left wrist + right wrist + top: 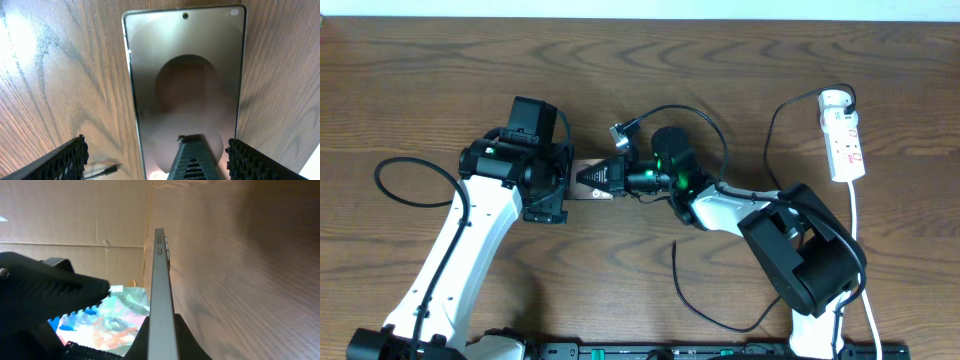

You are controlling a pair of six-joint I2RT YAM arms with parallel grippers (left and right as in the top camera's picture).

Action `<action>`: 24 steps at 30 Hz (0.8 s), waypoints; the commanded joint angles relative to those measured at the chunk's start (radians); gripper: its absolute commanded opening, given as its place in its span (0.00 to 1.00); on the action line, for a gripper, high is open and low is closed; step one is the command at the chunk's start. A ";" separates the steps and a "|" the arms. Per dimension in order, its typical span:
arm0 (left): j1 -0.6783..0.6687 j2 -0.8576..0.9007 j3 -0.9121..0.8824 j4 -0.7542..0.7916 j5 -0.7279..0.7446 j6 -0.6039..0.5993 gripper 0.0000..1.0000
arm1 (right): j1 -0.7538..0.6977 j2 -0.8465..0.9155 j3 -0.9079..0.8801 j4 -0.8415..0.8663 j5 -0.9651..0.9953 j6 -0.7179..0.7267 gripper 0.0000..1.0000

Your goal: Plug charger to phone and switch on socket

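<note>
The phone (185,75) is held above the wooden counter (410,90) near its middle, between the two arms, its glossy face up and the camera hole at the end away from the left arm. The left hand (157,161) is released: its two ribbed fingers (65,160) stand spread on either side of the phone's near end. One is clear of the phone's edge, the other just beside the opposite edge. The right hand (601,178) reaches in from the other side, closed on the phone. One dark pointed finger (192,157) sits over the phone's face, and in the right wrist view the fingertips are pressed against the phone, which shows edge-on there. The charger (772,140) runs as a thin black cable from the socket (845,135) at the counter's far right and curves down behind the right arm. Its plug end cannot be made out. The socket lies well apart from the phone, with its white cord (865,270) trailing toward the near edge.
</note>
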 commanded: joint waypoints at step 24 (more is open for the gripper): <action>0.000 -0.110 0.012 0.154 0.102 0.668 0.87 | -0.330 -0.008 0.008 -0.063 -0.233 0.142 0.01</action>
